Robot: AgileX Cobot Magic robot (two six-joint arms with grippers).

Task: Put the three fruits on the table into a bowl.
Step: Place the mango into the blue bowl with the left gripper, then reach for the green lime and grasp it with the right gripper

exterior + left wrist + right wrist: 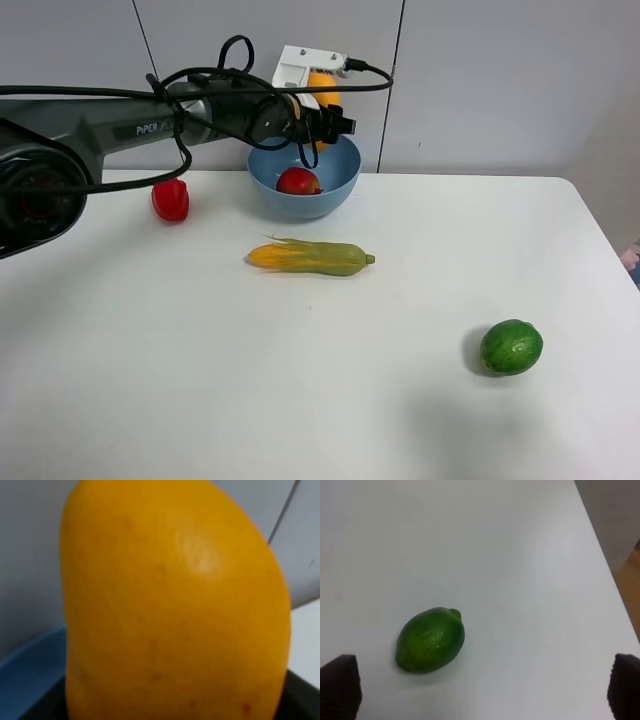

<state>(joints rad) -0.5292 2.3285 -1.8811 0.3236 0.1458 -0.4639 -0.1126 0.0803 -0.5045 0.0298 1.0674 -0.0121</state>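
My left gripper [326,118] is shut on the orange mango [323,92] and holds it above the far rim of the light-blue bowl [337,180]. The mango [175,610] fills the left wrist view, with a bit of bowl rim [27,672] beside it. The red-yellow pomegranate [298,181] lies inside the bowl. The dark-green lime [511,346] lies on the white table [150,380] at the front right. In the right wrist view my right gripper [482,692] is open and empty above the table, with the lime [430,640] well below and beyond its fingertips.
A red bell pepper [170,200] stands left of the bowl. A yellow-green corn cob [310,257] lies in front of the bowl. The table's right edge [615,595] runs close to the lime. A grey wall stands behind the table.
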